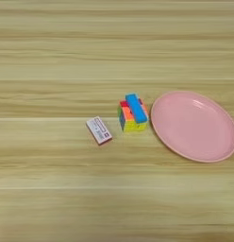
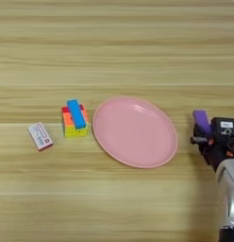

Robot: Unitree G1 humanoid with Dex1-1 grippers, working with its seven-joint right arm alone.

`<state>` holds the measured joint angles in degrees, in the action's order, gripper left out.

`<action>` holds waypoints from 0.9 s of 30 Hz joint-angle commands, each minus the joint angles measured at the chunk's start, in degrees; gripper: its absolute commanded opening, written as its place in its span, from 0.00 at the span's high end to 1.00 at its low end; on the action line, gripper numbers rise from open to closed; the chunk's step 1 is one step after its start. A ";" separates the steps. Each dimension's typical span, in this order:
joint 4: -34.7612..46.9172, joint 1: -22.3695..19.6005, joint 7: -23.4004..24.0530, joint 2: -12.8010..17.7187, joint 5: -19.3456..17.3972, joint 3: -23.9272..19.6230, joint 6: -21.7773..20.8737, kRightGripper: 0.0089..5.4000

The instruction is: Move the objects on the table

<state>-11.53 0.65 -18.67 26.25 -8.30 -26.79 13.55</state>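
The purple block (image 2: 201, 121) is at the right of the frame, clamped in my pincer (image 2: 207, 133) and standing up out of its top, just right of the pink plate (image 2: 162, 156). The plate is bare. Left of the plate, nearly touching its rim, sits the multicoloured cube (image 2: 74, 126) with the blue bar (image 2: 76, 114) lying across its top. Further left, well apart, the flat white box (image 2: 40, 136) with its red edge lies on the desk (image 2: 117, 47).

My worry is the grip: I seem to hold only the lower part of the block, so a quick swing could twist it loose. If I carry it low toward the left, it may catch the plate's raised rim and shove the plate into the cube, tipping the bar off.

The whole upper third of the frame is open desk, and so is the broad strip along the bottom. No desk edge shows in either view.
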 commanded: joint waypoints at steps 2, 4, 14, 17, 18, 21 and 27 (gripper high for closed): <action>-2.29 -2.44 1.06 2.06 0.98 0.89 -4.11 0.74; -3.24 -2.51 1.16 2.08 0.92 1.18 -4.74 0.74; -4.06 -2.06 1.35 2.12 0.65 2.11 -5.41 0.74; -4.86 -2.14 1.42 2.12 0.78 2.31 -5.74 0.74; -5.08 -2.14 1.43 2.10 0.82 2.43 -5.88 0.74; -5.42 -2.14 1.32 2.12 0.82 2.67 -6.11 0.74; -5.28 -2.08 1.42 2.14 0.64 2.61 -6.23 0.74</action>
<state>-18.45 0.64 -17.92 25.97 -7.82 -24.04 8.66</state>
